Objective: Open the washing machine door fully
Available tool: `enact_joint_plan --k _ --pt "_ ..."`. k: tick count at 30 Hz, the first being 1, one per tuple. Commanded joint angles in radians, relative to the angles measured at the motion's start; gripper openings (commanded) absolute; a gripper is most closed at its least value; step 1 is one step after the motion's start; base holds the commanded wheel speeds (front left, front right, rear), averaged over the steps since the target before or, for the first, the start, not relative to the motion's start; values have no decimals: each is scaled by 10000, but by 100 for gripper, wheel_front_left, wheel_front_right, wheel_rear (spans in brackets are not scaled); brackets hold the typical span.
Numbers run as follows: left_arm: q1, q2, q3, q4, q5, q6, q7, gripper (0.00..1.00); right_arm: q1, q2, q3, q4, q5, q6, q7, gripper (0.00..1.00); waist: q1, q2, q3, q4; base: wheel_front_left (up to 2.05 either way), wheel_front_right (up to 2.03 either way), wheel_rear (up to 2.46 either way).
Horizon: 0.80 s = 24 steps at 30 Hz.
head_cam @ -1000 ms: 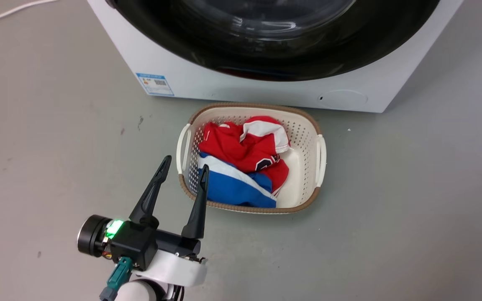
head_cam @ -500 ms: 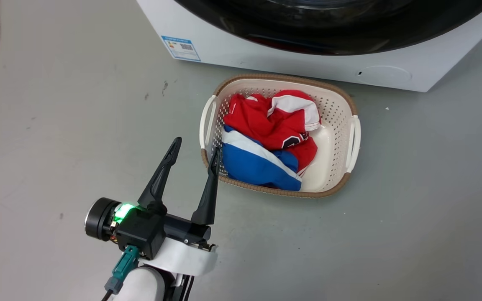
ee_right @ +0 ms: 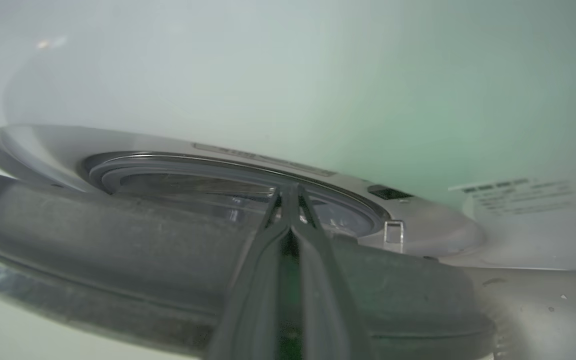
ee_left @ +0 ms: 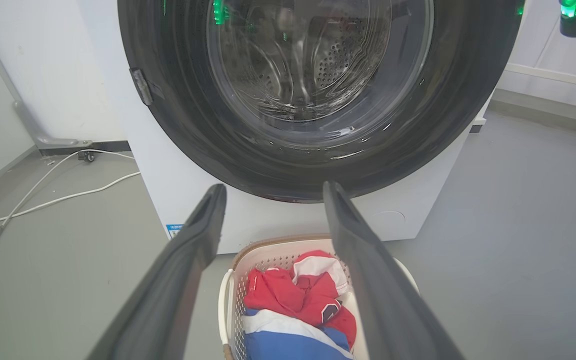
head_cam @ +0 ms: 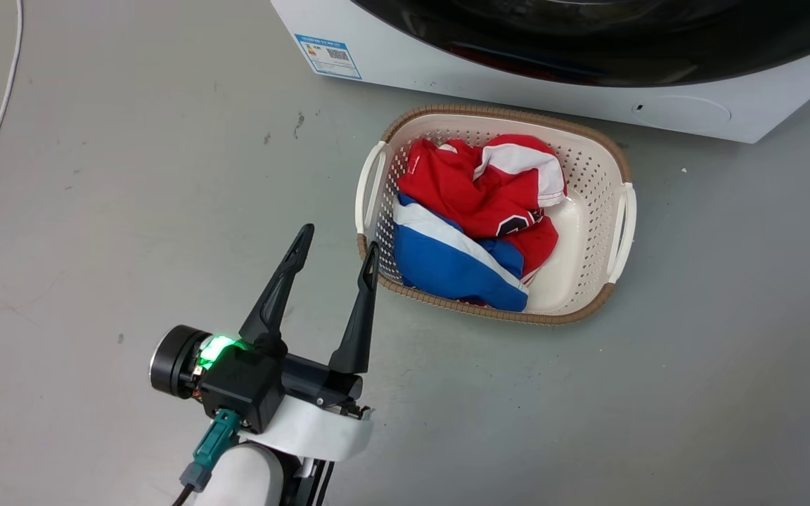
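Camera shifted; left gripper (head_cam: 338, 242) spread, right gripper (ee_right: 288, 192) pinched behind door (ee_right: 118, 240)

Soft, even light fell on the grey floor (head_cam: 95, 176), leaving faint shadows. The washing machine door (ee_left: 278, 165) carried white glints and green reflections. The right wrist view was hazy, green-tinged and blurred up close; the left wrist view bowed at its edges.
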Motion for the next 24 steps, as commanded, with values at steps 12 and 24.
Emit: enact_joint_plan --k 12,24 --pt "26 -16 112 59 -88 86 -28 100 815 783 -457 -475 -555 -1 1169 0 -1 0 -301 -95 0 0 0" --pt "422 -14 226 157 -57 64 -28 100 2743 1597 -571 -1486 -503 -1 2227 0 -1 0 -1533 -265 0 0 0"
